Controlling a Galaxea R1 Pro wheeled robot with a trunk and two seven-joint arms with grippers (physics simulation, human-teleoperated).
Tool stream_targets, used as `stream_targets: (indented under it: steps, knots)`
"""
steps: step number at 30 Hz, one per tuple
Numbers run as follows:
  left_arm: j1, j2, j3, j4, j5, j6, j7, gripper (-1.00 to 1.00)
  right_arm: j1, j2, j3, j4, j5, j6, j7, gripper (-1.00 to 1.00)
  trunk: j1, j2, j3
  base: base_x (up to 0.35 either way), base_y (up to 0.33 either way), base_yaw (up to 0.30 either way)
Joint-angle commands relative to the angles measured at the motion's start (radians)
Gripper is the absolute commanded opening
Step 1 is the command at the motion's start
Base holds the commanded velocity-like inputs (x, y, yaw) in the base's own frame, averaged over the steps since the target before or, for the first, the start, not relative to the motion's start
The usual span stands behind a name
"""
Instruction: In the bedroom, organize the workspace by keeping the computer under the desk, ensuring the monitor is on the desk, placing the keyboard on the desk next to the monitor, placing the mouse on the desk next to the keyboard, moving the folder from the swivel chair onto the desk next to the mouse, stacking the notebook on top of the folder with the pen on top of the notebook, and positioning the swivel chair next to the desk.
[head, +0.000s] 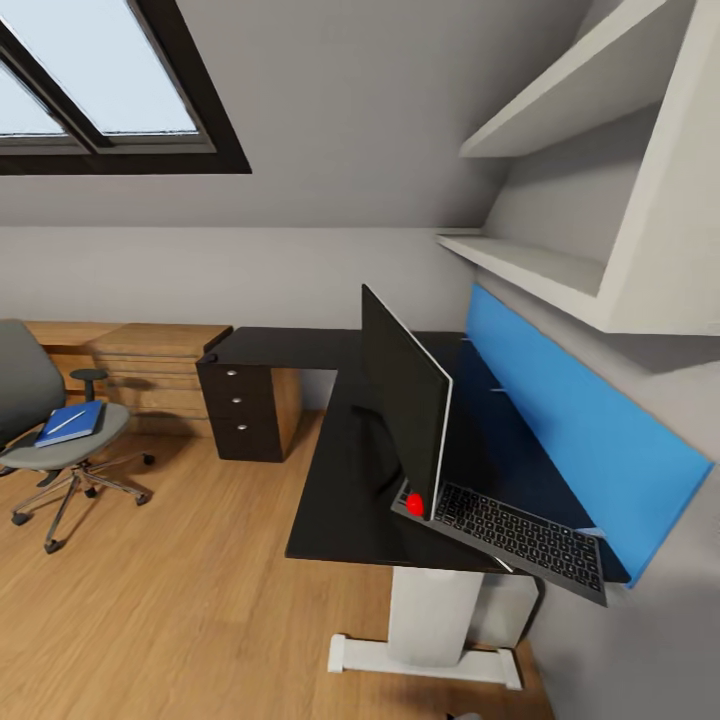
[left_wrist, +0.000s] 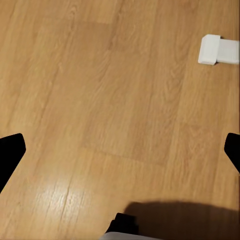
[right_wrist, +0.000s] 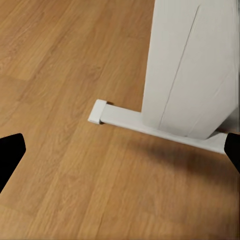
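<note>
The black L-shaped desk (head: 340, 500) stands on a white leg (head: 430, 610). On it is the monitor (head: 405, 400), seen edge-on and leaning, with a red light at its near lower corner. The keyboard (head: 520, 535) lies tilted by that corner and juts past the desk's near right edge. At the left the grey swivel chair (head: 25, 400) holds the blue folder (head: 70, 424), and the white pen (head: 68, 421) lies on top. The mouse, notebook and computer are not clearly visible. My left gripper (left_wrist: 120, 150) and right gripper (right_wrist: 120, 150) are open over the wooden floor.
A dark three-drawer unit (head: 245, 410) sits under the desk's far end, beside a light wooden counter (head: 130, 355). A blue panel (head: 590, 430) and white shelves (head: 560, 270) line the right wall. The desk's white foot (right_wrist: 100, 112) (left_wrist: 217, 50) lies on the floor near both grippers.
</note>
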Motion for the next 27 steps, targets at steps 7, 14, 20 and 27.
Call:
stream_targets:
  steps: [7,14,20,27]
  knots:
    - [-0.001,0.001,-0.006,0.001,0.01,-0.005,0.007,1.0,-0.001,-0.002,0.006,0.0,0.003,-0.005,-0.008,1.0,0.0,-0.001,-0.001,-0.071,-0.069,0.0]
    - [-0.001,0.002,-0.006,0.001,0.011,-0.005,0.007,1.0,-0.001,-0.001,0.006,0.001,0.003,-0.005,-0.008,1.0,0.0,-0.001,-0.001,-0.304,-0.002,0.0]
    - [-0.001,0.002,-0.006,0.001,0.011,-0.005,0.007,1.0,-0.001,0.0,0.006,0.001,0.002,-0.005,-0.008,1.0,0.0,-0.001,-0.001,-0.304,0.0,0.0]
    - [-0.001,0.002,0.003,0.001,0.01,-0.006,0.007,1.0,-0.001,0.001,-0.001,-0.001,-0.002,-0.004,-0.008,1.0,0.0,-0.001,-0.006,-0.09,0.0,-0.055]
